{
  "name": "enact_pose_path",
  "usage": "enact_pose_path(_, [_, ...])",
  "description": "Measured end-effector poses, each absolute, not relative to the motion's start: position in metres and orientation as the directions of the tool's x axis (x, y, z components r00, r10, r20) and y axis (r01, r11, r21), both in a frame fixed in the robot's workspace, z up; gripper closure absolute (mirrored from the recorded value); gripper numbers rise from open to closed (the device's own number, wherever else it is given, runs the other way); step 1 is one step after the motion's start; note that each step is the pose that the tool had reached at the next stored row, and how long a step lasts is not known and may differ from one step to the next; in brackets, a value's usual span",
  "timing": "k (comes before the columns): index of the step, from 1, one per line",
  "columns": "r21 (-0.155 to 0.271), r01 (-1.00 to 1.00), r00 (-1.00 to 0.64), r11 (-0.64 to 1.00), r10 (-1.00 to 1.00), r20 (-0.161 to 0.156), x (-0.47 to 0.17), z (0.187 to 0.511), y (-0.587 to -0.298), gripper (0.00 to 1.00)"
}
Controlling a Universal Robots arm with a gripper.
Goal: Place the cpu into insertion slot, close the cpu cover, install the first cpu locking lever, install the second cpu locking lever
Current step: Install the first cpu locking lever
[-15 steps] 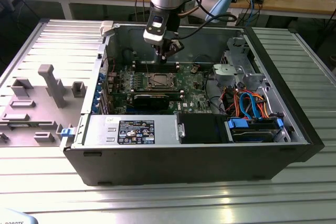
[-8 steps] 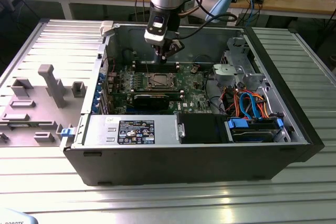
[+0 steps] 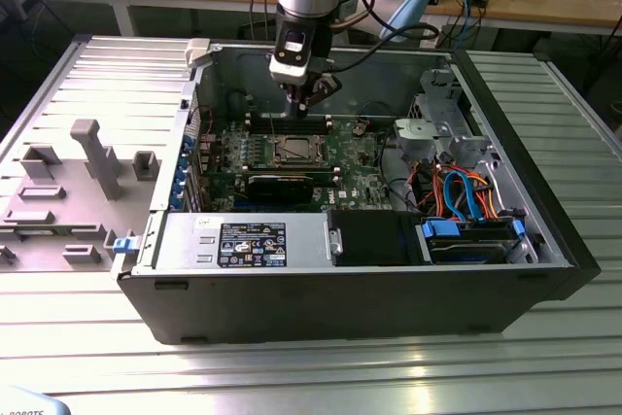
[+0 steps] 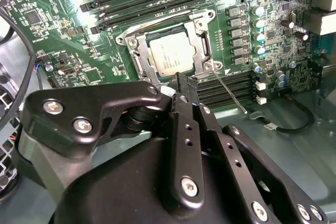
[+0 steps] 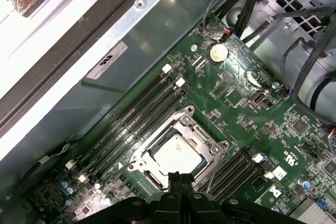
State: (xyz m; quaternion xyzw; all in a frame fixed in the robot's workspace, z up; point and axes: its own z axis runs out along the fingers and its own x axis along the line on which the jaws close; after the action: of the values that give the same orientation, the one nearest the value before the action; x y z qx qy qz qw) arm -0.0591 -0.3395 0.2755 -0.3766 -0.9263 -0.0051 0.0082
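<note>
Presently, cpu [image 4: 170,51]: seated flat inside insertion slot [image 4: 127,41], on green motherboard [image 4: 63,35].
cpu cover [image 4: 200,39]: folded down, framing the chip.
locking lever [image 4: 229,93]: thin rod angled out from socket corner, apparently unlatched.
gripper [image 4: 185,80]: poised over socket's edge, fingers pressed together, holding nothing.
risk: closed tips likely slipping off thin lever, or scraping memory slots [image 4: 239,80] beside it.

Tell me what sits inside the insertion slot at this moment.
The cpu lies flat in the insertion slot, its silver top showing through the cpu cover cut-out. The slot's contacts beneath it are covered, and the gripper hides one edge.
</note>
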Motion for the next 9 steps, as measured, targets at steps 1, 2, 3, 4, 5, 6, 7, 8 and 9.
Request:
enact_pose_path(1, [0.003,0.694,-0.72,0.72,0.694,0.019,-0.06,0.276,-0.34,0.89])
enact_pose_path(2, [0.004,0.693,-0.721,0.721,0.693,0.02,-0.063,0.276,-0.34,0.89])
enact_pose_path(3, [0.005,0.692,-0.721,0.721,0.692,0.021,-0.067,0.276,-0.34,0.89])
enact_pose_path(4, [0.006,0.692,-0.721,0.721,0.692,0.021,-0.07,0.276,-0.34,0.89])
enact_pose_path(5, [0.006,0.692,-0.721,0.721,0.692,0.022,-0.072,0.276,-0.34,0.89])
enact_pose_path(6, [0.006,0.692,-0.721,0.721,0.692,0.022,-0.074,0.276,-0.34,0.89])
enact_pose_path(7, [0.007,0.692,-0.721,0.721,0.692,0.021,-0.074,0.276,-0.34,0.89])
enact_pose_path(8, [0.012,0.692,-0.722,0.721,0.692,0.015,-0.075,0.276,-0.34,0.89])
enact_pose_path(9, [0.021,0.692,-0.722,0.722,0.692,0.006,-0.076,0.275,-0.34,0.89])
